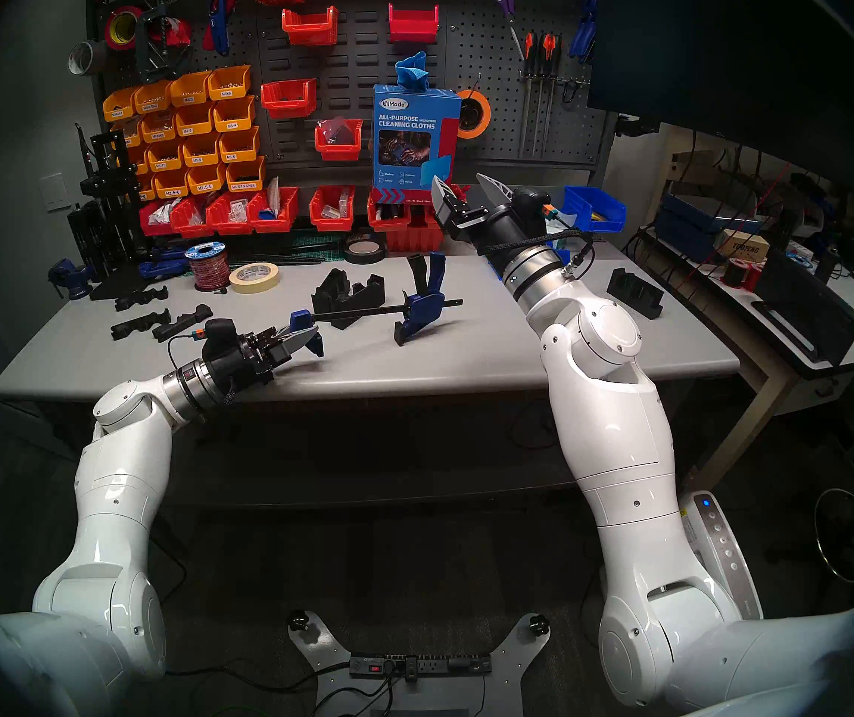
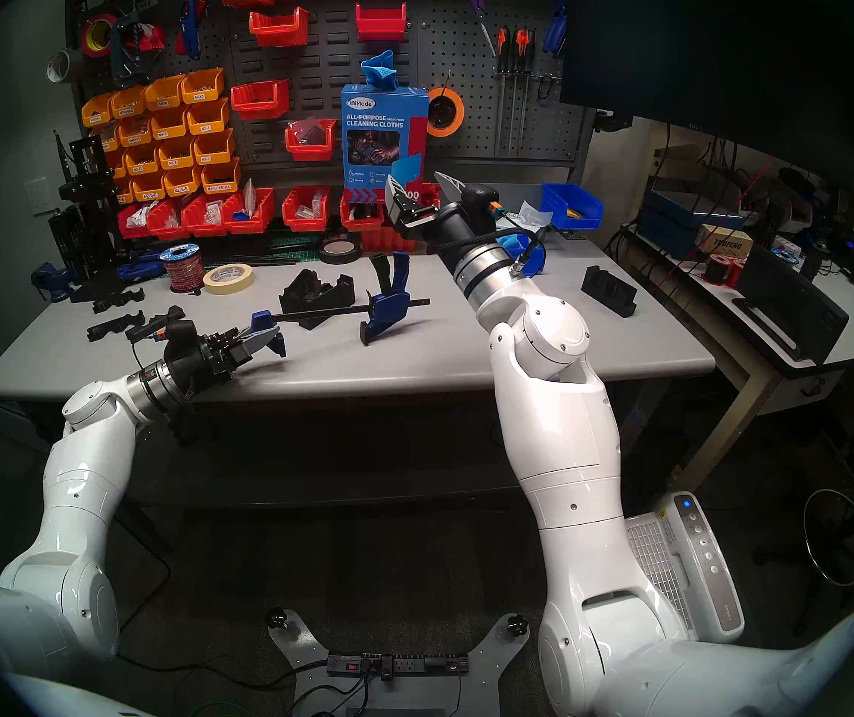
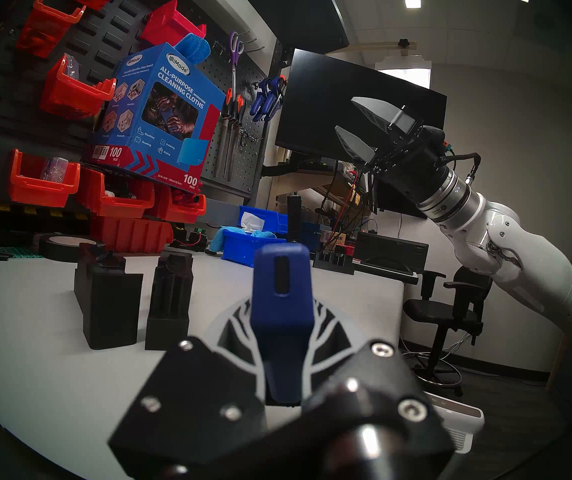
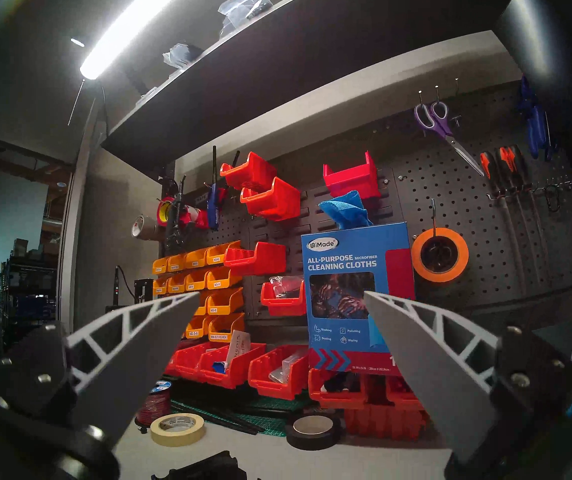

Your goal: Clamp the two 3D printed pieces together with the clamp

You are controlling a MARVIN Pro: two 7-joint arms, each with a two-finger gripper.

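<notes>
1. Two 3D printed pieces [image 1: 346, 293] stand at the table's centre.
2. One clamp [image 1: 378, 312] lies just beside them, at 5 o'clock.
3. Two tape rolls [image 1: 254, 277] sit at 10 and 12 o'clock.

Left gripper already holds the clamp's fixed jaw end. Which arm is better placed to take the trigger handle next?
Probably the right. The right gripper is open, empty and raised above the table, while the left gripper is shut on the clamp at its blue fixed jaw, so it is occupied steadying the bar.
</notes>
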